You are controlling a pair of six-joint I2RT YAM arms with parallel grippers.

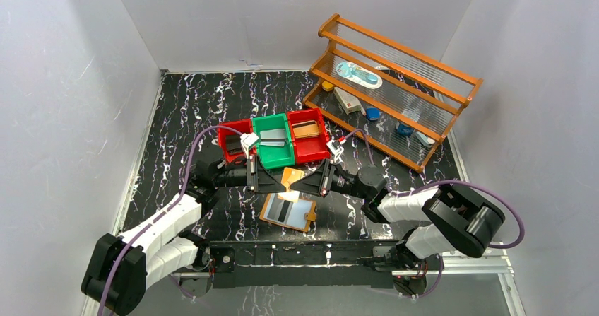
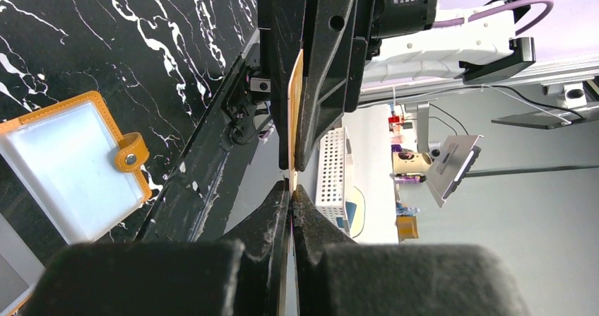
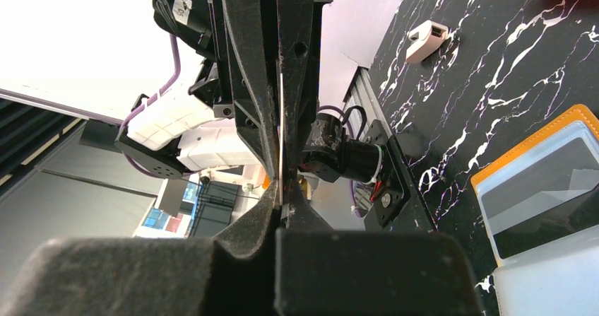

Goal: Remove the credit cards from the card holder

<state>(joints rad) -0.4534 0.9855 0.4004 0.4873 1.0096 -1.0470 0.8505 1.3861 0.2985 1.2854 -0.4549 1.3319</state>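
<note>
The tan-orange card holder [image 1: 288, 211] lies open on the table in front of both grippers, snap tab [image 1: 309, 218] at its right edge. It also shows in the left wrist view [image 2: 70, 167] and the right wrist view [image 3: 551, 189]. A grey card with a dark stripe [image 1: 281, 208] sits in its left pocket. A thin card [image 1: 291, 177], orange on its upper face, is held above the table between both grippers. My left gripper [image 1: 280, 180] [image 2: 291, 189] is shut on its left end. My right gripper [image 1: 304, 182] [image 3: 280, 192] is shut on its right end. The card shows edge-on in both wrist views [image 2: 295, 111] [image 3: 280, 118].
Three bins stand just behind the grippers: red [image 1: 233, 141], green [image 1: 273, 139] and red [image 1: 309, 133], each with small items inside. A wooden rack [image 1: 395, 83] with several small objects stands at the back right. White walls close in the table.
</note>
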